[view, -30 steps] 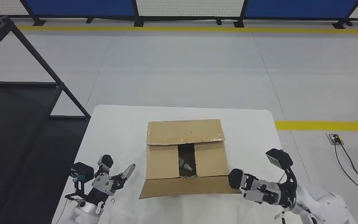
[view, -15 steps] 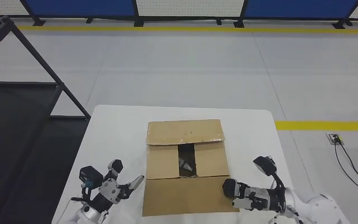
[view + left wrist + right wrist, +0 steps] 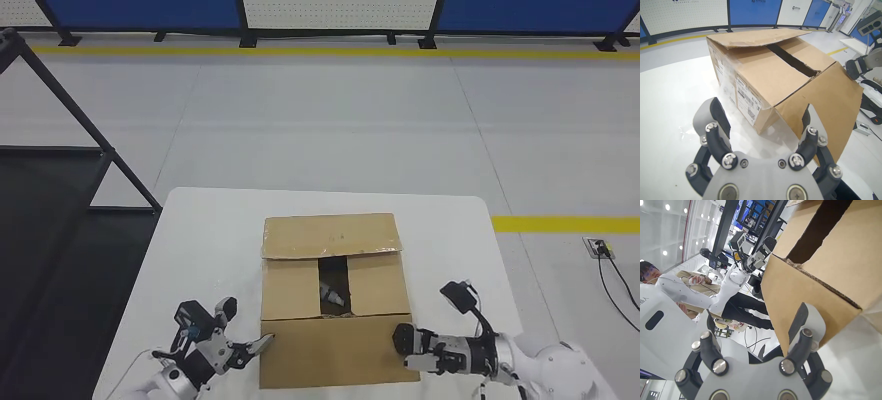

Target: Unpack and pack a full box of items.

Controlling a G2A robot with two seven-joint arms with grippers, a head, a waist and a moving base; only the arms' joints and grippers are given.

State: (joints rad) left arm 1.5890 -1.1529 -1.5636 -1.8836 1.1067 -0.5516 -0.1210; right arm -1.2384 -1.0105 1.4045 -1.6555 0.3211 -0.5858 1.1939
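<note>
Since the box point(image 3: 300, 290) sits in the middle of the white worktop point(image 3: 200, 230) with its near flap point(image 3: 335, 352) folded out toward the near edge, the top view puts the left gripper point(image 3: 247, 328) and the right gripper point(image 3: 405, 350) at that flap's two corners, probably to spread it wider. The inner flaps point(image 3: 378, 285) lie almost shut, and through the dark slot between them a pale item point(image 3: 335, 296) shows, too small to name. Around the worktop lies grey floor point(image 3: 320, 130), with a yellow line point(image 3: 300, 50) and blue panels point(image 3: 140, 12) at the far side. In the left wrist view the jaws stand wide apart, one fingertip point(image 3: 810, 110) just beside the flap's edge and nothing clamped. The box's labelled side rests on bare white worktop. In the right wrist view the jaws are likewise apart, and the flap's corner reaches in between them, ungripped as far as I can judge.
</note>
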